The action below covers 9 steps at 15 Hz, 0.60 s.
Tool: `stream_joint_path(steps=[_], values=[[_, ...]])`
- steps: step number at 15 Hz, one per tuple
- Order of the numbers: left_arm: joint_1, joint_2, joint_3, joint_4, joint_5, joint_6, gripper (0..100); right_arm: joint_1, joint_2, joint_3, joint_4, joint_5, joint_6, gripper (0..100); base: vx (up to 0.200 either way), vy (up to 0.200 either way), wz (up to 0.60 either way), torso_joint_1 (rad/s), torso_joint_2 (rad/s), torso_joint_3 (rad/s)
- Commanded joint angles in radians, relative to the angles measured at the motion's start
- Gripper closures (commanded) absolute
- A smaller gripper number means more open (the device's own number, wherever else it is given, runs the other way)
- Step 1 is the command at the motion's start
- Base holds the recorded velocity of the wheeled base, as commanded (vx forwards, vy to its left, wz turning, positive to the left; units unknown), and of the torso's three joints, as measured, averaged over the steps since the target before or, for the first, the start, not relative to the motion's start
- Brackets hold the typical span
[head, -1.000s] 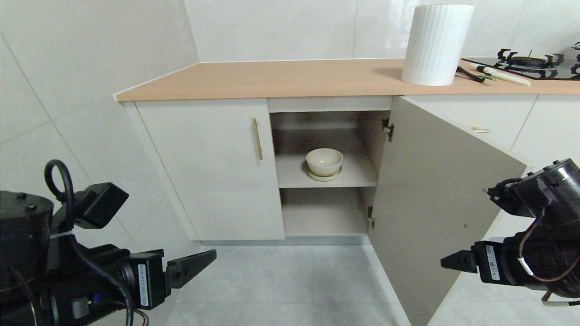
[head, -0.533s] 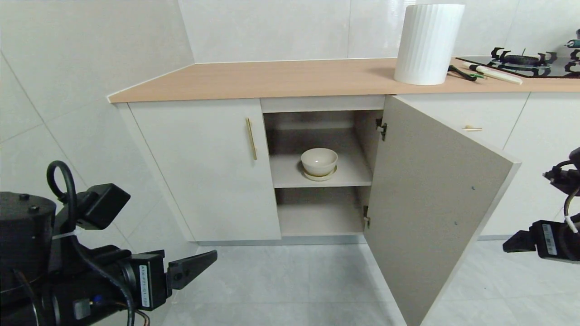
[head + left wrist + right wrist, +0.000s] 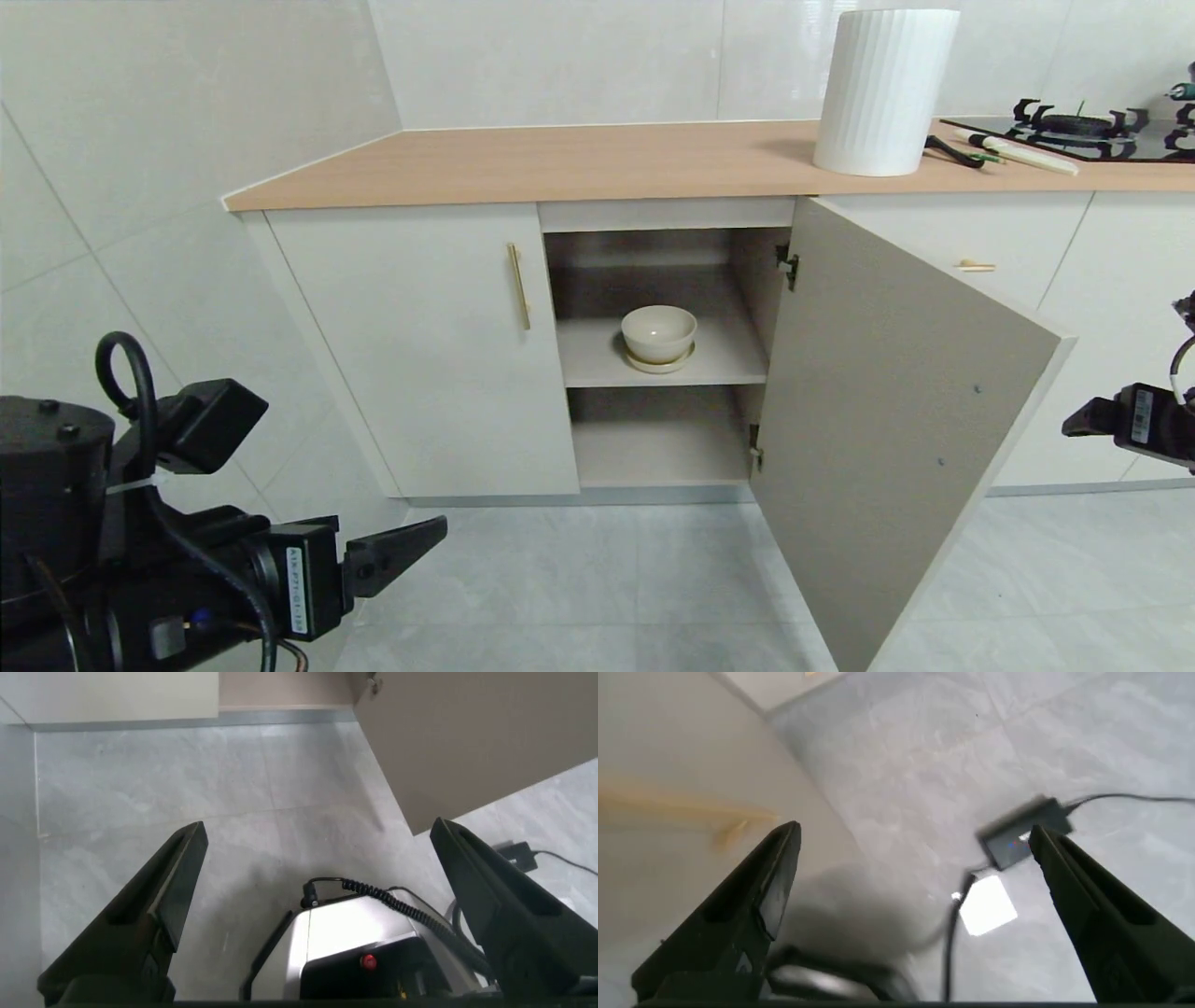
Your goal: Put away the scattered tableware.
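White tile walls, a wooden table (image 3: 560, 163) up top, and beneath it a cabinet with its right door (image 3: 896, 411) swung wide; the left hand (image 3: 320, 833) sits low on the robot's left, levelled toward the cabinet front, well short of it; its two fingers are spread far apart with nothing between them; the right hand (image 3: 913, 833) hangs out at the far right, beyond the open door, fingers just as wide and gripping nothing. Count it up: one cream bowl (image 3: 658, 331), sitting on one small plate (image 3: 686, 357), both on the upper shelf (image 3: 597, 359) of two; one closed door with one gold handle (image 3: 516, 285); one ribbed white cylinder (image 3: 882, 89) on the table. From the head, the bowl and shelves are plain to see; the left wrist camera picks up grey floor (image 3: 187, 775) and the door's lower edge; the right wrist camera catches a black cable (image 3: 1120, 798) trailing across the tiles.
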State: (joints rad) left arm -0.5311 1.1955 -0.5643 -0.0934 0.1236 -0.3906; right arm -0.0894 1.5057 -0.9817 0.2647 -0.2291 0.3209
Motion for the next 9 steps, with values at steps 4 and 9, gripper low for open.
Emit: stream_joint_path(steps=[4, 9], values=[[0.0, 0.007, 0.0, 0.0, 0.001, -0.001, 0, 0.069, 0.042, 0.031, -0.074, 0.005, 0.07, 0, 0.0, 0.0, 0.0, 0.0, 0.0, 0.0], [0.0, 0.004, -0.002, 0.0, 0.001, -0.001, 0, 0.152, 0.05, 0.097, -0.185, 0.005, 0.107, 0, 0.0, 0.0, 0.0, 0.0, 0.0, 0.0]])
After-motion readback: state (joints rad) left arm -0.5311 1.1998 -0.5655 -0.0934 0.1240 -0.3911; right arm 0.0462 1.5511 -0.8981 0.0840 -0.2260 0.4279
